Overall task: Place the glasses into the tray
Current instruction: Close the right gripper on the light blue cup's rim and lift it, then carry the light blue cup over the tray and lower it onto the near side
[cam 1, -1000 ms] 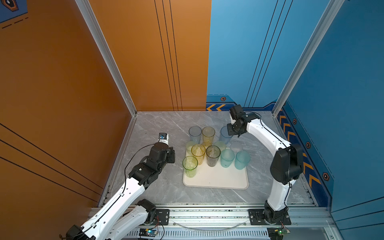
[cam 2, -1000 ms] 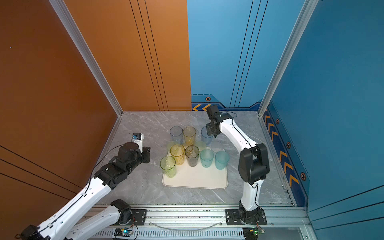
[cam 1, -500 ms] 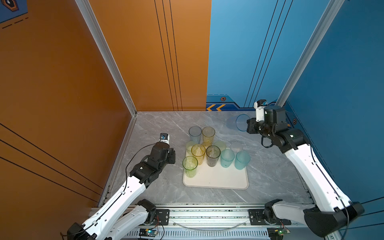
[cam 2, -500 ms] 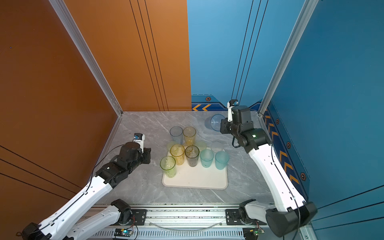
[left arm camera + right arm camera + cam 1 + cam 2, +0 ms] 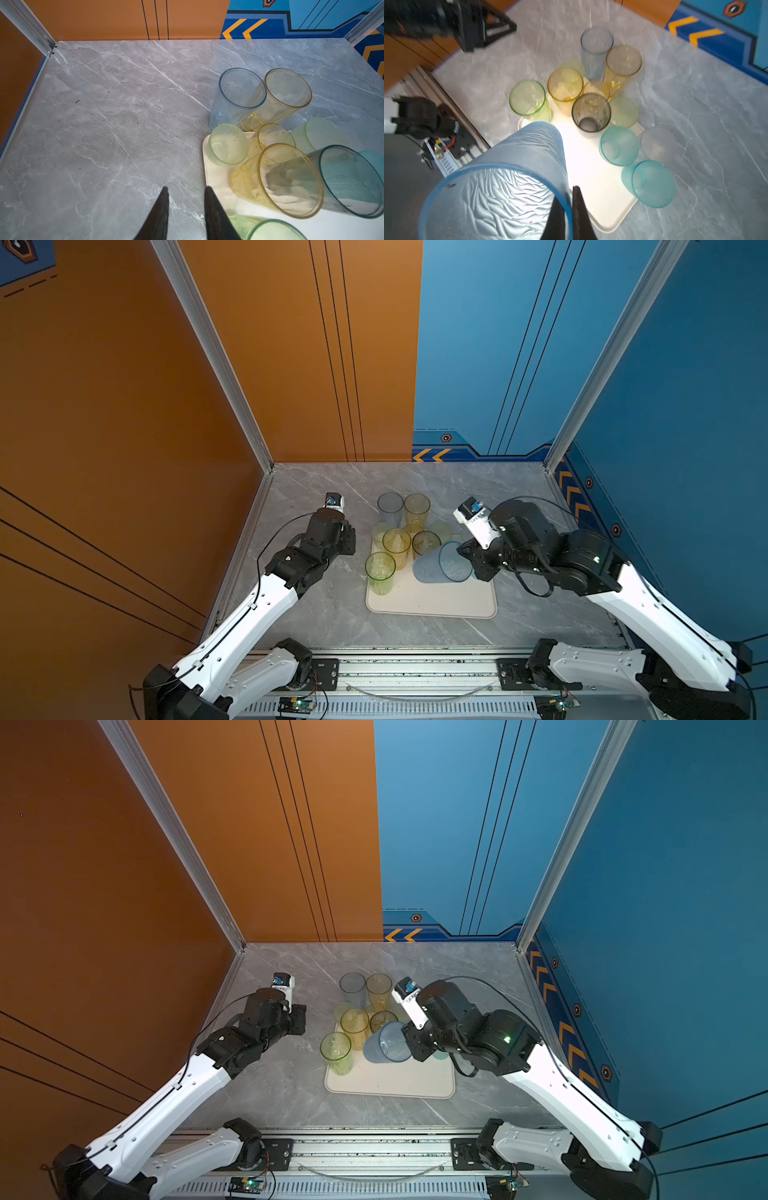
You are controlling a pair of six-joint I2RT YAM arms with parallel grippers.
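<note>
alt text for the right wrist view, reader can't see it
The right gripper holds a ribbed blue glass by its rim, tilted over a cream tray. Green, yellow, grey and teal glasses cluster on and beside it.

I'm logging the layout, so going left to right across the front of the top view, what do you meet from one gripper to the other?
left gripper, open → tall green translucent tumbler, upright → frosted blue ribbed tumbler, tilted → right gripper, pinching that tumbler's rim.

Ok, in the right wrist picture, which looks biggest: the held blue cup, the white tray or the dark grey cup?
1. The blue cup and the tray: about alike; the cup is nearest the camera, so unsure.
2. The dark grey cup: smallest.
</note>
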